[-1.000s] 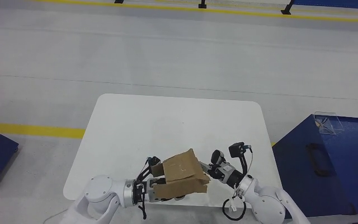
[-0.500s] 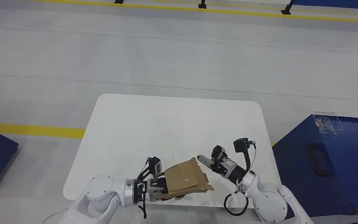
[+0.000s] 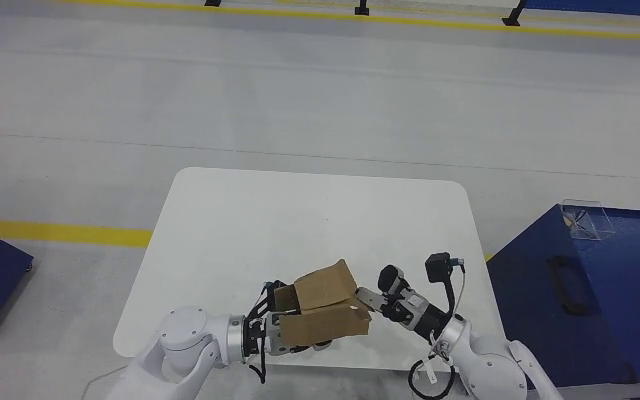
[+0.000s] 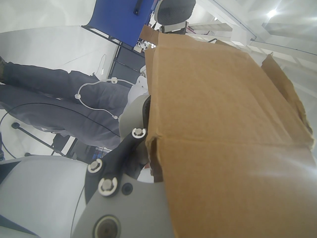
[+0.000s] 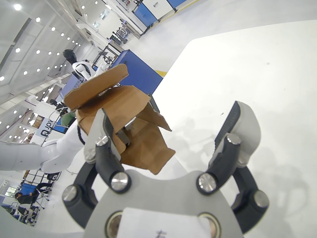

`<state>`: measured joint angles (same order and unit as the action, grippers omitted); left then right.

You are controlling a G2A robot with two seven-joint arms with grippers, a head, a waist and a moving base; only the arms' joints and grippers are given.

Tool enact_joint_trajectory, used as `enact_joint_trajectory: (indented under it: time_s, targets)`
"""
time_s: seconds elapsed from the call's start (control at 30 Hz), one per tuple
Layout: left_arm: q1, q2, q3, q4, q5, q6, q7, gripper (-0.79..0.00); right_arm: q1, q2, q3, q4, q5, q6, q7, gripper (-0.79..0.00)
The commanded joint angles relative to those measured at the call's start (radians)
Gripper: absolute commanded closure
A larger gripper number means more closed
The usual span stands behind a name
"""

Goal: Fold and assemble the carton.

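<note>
Left gripper [image 3: 277, 318] clamped on the carton [image 3: 325, 300], one side wall pinched between its fingers. Right gripper [image 5: 169, 115] at the opposite, open end, fingers spread wide and holding nothing: one finger [image 5: 100, 127] right against the cardboard edge, the other over bare tabletop.

White table [image 3: 300, 220] underneath, rounded at the corners. Brown carton at its near edge, tilted, between the two arms; held well above the surface. Top flap [image 5: 99, 89] jutting out loose above the opening. Lower flap [image 5: 153, 149] hanging down toward the right gripper. Smaller side flap [image 5: 154, 120], ragged at the edge, between those two.
</note>
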<state>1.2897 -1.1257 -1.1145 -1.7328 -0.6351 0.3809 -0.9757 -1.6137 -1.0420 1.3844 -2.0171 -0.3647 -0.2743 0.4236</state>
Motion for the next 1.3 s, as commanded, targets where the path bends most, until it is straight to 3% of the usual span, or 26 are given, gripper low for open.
enact_joint_trajectory:
  time_s: [0.0, 0.7, 1.27]
  targets:
    - [0.001, 0.001, 0.001, -0.001, 0.0, -0.007, 0.002, 0.0, 0.012, -0.002, -0.017, 0.012, -0.006, 0.013, 0.016, -0.785]
    - [0.015, 0.004, 0.015, -0.017, 0.002, -0.027, 0.047, 0.0, 0.071, -0.012, -0.08, 0.07, 0.016, 0.019, 0.059, -0.785]
    - [0.0, 0.005, 0.021, 0.007, -0.031, -0.04, 0.064, 0.0, 0.084, -0.013, -0.051, 0.096, 0.076, 0.005, 0.078, -0.785]
